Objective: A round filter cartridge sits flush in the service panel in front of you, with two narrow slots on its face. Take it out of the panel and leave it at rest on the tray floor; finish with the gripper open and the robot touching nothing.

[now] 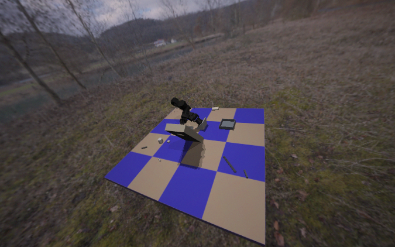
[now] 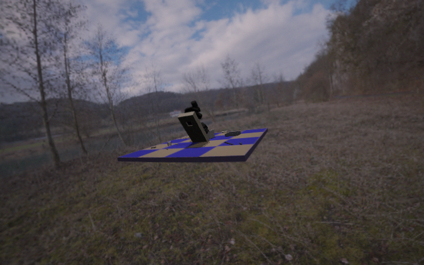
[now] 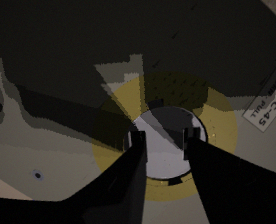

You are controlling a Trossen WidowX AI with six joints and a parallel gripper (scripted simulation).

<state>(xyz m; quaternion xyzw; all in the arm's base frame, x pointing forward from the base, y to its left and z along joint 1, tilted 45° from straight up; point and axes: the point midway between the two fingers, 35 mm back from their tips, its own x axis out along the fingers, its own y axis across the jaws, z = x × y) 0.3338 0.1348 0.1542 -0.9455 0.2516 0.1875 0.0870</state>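
Note:
The round filter cartridge (image 3: 164,167) shows in the wrist view as a pale disc inside a yellow ring (image 3: 221,135) on the service panel (image 3: 64,162) (image 1: 193,136) (image 2: 193,130). Dark notches show at the disc's upper and lower edges. My gripper (image 3: 166,147) is partly open, its two dark fingertips over the left and right parts of the disc, with nothing held between them. Whether they touch the face or enter its slots cannot be told. The top and exterior views do not show the fingertips clearly. The grey tray (image 1: 225,128) (image 2: 232,134) stands apart from the panel.
The panel leans in front of the black arm (image 1: 185,110) (image 2: 193,108). A pale upright piece (image 1: 203,124) stands beside it. A white cylinder (image 1: 160,140), a cream block (image 1: 215,108) and dark bars (image 1: 229,164) (image 1: 246,174) (image 1: 144,147) lie around on the checkered board. A label (image 3: 269,107) is on the panel.

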